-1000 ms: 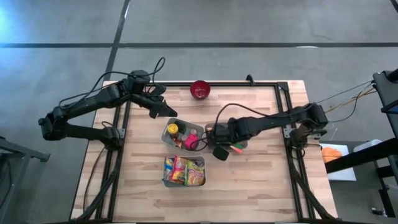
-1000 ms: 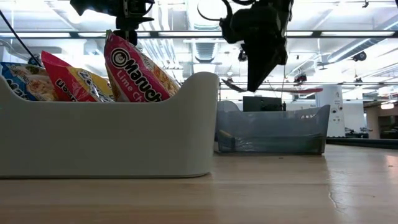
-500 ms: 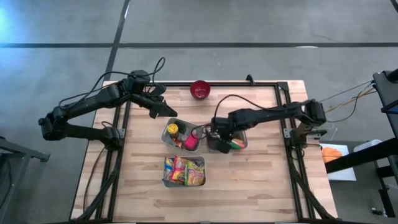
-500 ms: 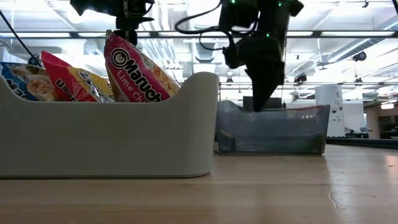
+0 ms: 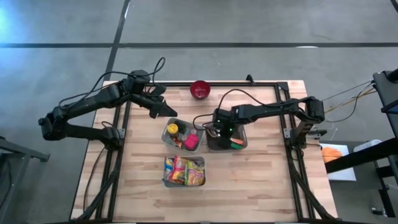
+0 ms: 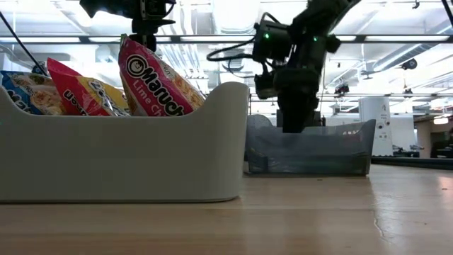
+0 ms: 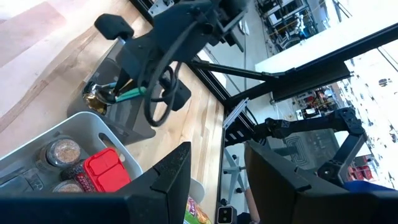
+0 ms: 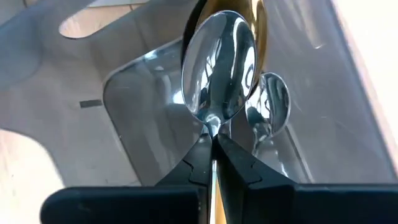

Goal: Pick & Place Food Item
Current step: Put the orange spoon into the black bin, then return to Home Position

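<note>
1. Nearest me: white bin (image 5: pixel 184 180) on the table's near half, full of ramen packets (image 5: pixel 184 170). In the low view it fills the left foreground, packets (image 6: pixel 152 78) poking above its rim (image 6: pixel 212 99). No gripper is on it.
2. Mid table, left: second white bin (image 5: pixel 166 138) with jars and a red-lidded container (image 5: pixel 191 141). The left wrist view shows the same container (image 7: pixel 102 167) and jars (image 7: pixel 63 150).
3. Mid table, right: translucent grey bin (image 5: pixel 241 144) just beside the jar bin. Right gripper (image 5: pixel 219 130) is down inside it; in the low view it (image 6: pixel 293 126) sits below the grey bin's rim (image 6: pixel 354 127).
4. Right claw: fingers pinched fully together on the neck of a silver spoon (image 8: pixel 219 74). The spoon bowl sticks out ahead of the fingertips (image 8: pixel 200 163), against the grey bin wall (image 8: pixel 143 118). A gold utensil (image 8: pixel 254 15) sits behind the spoon.
5. Also in the grey bin: green and orange items (image 5: pixel 236 143). I can't tell what they are.
6. Far left: left gripper (image 5: pixel 163 112) hangs above the jar bin's far edge. Fingers (image 7: pixel 174 174) partly open, nothing between them.
7. Far edge: red bowl (image 5: pixel 200 90), well apart from both grippers.
</note>
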Controlling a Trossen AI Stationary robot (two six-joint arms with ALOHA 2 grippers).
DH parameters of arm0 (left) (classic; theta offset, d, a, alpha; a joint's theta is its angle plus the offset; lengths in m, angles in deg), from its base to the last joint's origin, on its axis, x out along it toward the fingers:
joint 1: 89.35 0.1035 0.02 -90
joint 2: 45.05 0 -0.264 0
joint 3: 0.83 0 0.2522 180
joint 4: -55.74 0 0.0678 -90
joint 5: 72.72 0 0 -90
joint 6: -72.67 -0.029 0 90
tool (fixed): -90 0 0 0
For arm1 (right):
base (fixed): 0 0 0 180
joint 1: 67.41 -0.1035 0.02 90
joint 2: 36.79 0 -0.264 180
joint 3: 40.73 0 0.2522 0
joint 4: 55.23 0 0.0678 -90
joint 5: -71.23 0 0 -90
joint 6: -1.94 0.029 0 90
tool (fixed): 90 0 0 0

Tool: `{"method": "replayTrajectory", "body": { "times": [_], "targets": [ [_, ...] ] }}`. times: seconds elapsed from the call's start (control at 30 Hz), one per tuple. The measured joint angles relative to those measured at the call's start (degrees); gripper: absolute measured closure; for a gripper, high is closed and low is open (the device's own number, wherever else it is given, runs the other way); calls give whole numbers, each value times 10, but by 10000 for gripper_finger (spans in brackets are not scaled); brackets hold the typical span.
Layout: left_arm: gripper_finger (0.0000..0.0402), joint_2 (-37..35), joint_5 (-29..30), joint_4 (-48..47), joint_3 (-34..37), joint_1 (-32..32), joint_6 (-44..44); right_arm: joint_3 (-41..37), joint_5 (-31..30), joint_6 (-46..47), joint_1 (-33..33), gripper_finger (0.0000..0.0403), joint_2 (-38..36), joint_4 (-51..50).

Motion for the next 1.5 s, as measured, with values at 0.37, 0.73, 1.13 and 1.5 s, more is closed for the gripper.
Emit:
{"method": "replayTrajectory", "body": {
  "times": [0.37, 0.73, 1.13, 1.5],
  "targets": [
    [249, 0, 0, 0, 0, 0, 2, -53, 18, -21, 3, 395, -2, 92],
    [249, 0, 0, 0, 0, 0, 2, -34, 25, -47, -3, 395, 0, 74],
    [249, 0, 0, 0, 0, 0, 1, -34, 26, -84, -21, 372, -1, 64],
    [249, 0, 0, 0, 0, 0, 0, -34, 19, -91, -20, 175, -1, 66]
  ]
}}
